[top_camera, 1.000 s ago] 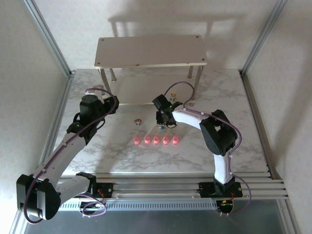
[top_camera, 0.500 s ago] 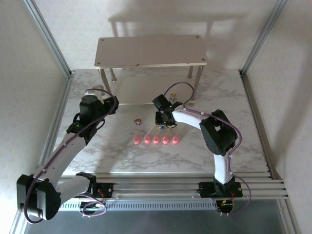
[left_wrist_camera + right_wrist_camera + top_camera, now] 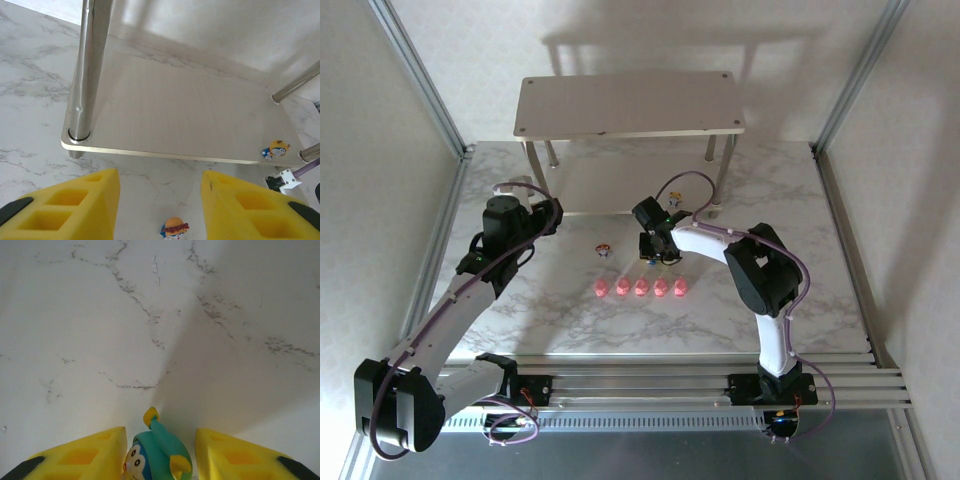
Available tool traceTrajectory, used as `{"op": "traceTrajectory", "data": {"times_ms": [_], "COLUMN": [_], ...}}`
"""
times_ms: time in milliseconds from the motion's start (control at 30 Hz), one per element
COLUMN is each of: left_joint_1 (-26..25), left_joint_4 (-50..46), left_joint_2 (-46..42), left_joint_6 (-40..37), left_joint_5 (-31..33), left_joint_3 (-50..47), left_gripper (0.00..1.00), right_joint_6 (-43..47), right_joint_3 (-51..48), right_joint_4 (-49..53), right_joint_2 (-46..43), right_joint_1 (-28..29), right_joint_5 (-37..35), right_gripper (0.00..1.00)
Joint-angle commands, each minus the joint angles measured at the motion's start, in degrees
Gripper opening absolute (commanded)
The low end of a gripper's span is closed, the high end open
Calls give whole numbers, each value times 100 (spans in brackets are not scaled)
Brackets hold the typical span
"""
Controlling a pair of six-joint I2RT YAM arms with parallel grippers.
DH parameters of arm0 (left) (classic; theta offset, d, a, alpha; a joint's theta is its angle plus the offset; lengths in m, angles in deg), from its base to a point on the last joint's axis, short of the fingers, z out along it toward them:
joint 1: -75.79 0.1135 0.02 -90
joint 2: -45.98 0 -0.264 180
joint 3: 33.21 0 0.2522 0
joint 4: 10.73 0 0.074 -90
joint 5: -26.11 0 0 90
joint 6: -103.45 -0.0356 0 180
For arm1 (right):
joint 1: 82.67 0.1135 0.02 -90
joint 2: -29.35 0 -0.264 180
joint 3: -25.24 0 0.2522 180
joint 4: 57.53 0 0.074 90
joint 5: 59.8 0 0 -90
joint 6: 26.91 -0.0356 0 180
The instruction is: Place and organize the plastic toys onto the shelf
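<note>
Right gripper (image 3: 160,436) slightly shifted, closing around toy (image 3: 156,456)

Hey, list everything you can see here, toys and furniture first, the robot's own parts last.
table: one, white marble
shelf: one, beige-grey boards, silver legs, far side of table
pink pig toys: five, pink, row mid-table
red-topped figurine: one, pale, on table beyond the row
orange-topped figurine: one, pale, shelf's lower board, near a front corner
teal-topped figurine: one, teal, between right pincer's open fingers
left pincer: one, yellow fingers, open, facing the lower board
right pincer: one, yellow fingers, part open, closing on the teal-topped figurine
</note>
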Motion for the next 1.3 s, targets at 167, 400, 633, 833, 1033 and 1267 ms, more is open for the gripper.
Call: {"op": "traceTrajectory", "data": {"times_ms": [167, 400, 633, 833, 1033, 1267], "left_joint_1": [73, 82, 82, 80, 74, 80], "left_joint_4": [89, 81, 119, 185, 367, 889], "left_joint_2": [-65, -43, 20, 106, 155, 259], "left_joint_6": [-101, -110, -96, -85, -74, -1], "left_joint_5": [-123, -96, -77, -70, -42, -152], "left_joint_3": [-37, -41, -51, -33, -70, -336], "left_gripper": [46, 46, 46, 45, 45, 45], "right_joint_6": [138, 429, 1451, 2916, 4390, 5410], "right_joint_3": [110, 29, -924, -1615, -1610, -1204], "right_joint_4": [66, -215, -1844, -3300, -4399, -5768], "right_joint_2": [-3, -26, -816, -1697, -1714, -654], "right_joint_1": [-43, -43, 33, 58, 62, -26], "right_joint_5": [-27, 35, 131, 204, 535, 589], "right_gripper": [37, 18, 12, 11, 7, 4]}}
